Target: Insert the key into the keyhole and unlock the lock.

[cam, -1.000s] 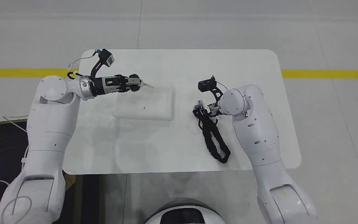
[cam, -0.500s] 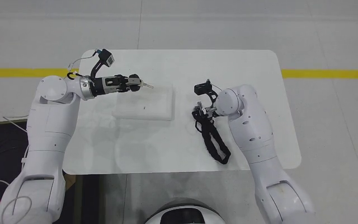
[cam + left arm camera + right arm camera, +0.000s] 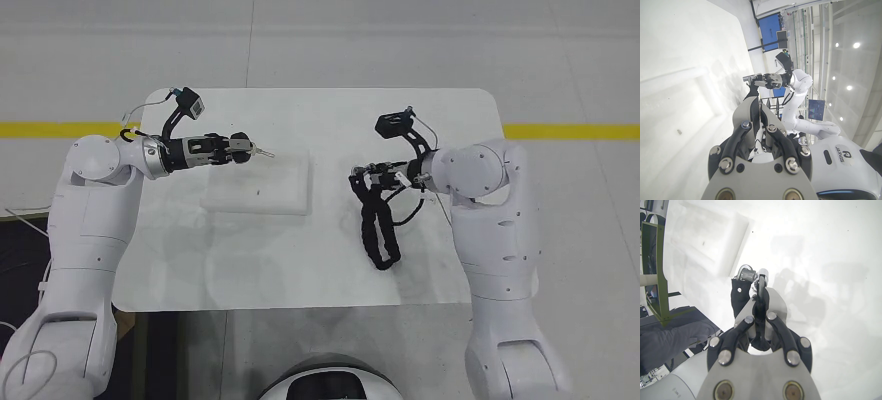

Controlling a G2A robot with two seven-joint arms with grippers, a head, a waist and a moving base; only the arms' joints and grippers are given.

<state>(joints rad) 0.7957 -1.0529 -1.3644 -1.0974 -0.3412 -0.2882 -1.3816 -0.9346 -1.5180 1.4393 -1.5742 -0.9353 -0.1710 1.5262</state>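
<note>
Starting at the left, above the far-left part of the worktop [image 3: 200, 260]: left hand [image 3: 243, 149] pinched fully shut on the key [image 3: 263, 153], gripped by the bow, thin blade poking out toward the middle, just over the far edge of a white foam tray [image 3: 258, 192]. Looks light, stiff and slick, that little sliver of metal. Likely to twist between the pads if pushed off-axis, so best held flat across the bow, as here. Moving right, well apart from the key: right hand [image 3: 377, 180] closed hard on the lock [image 3: 379, 235], a chain lock in a black fabric sleeve, taken just behind the metal barrel [image 3: 747, 274]. Barrel jutting past the fingertips, pointed back toward the tray and the other hand. Sleeve drooping from the grip and trailing toward the near side of the worktop, tail end possibly resting on the surface, hard to say. Probably heavy and rigid at the head, floppy everywhere else, so bound to swing and drag. Sensible to stay close to the barrel with that grip, to stop the head rolling under the push of the blade. Can't make out the keyhole from here. Nothing inserted yet.
</note>
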